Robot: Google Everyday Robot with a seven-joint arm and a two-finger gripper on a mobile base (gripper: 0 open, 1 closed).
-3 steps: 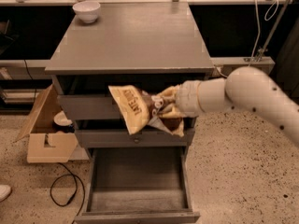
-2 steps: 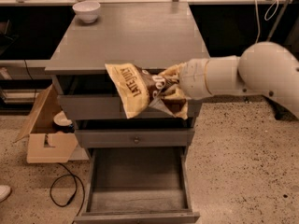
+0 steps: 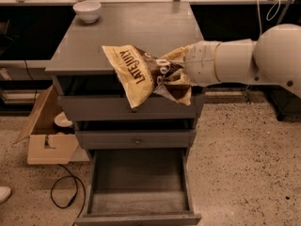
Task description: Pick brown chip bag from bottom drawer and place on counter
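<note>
The brown chip bag [image 3: 141, 74], tan and dark brown with white lettering, hangs in the air at the front edge of the counter [image 3: 136, 32], above the drawers. My gripper [image 3: 176, 74] comes in from the right on a white arm and is shut on the bag's right end. The bottom drawer [image 3: 138, 189] is pulled open below, and its grey interior shows nothing inside. The middle drawer above it is closed, and the top drawer is partly open.
A white bowl [image 3: 87, 11] stands at the counter's back left corner. An open cardboard box [image 3: 47, 135] with a white dish sits on the floor left of the cabinet. A black cable [image 3: 63, 194] loops on the floor beside the bottom drawer.
My gripper has lifted the chip bag from in front of the top drawer up to the level of the counter's front edge.
</note>
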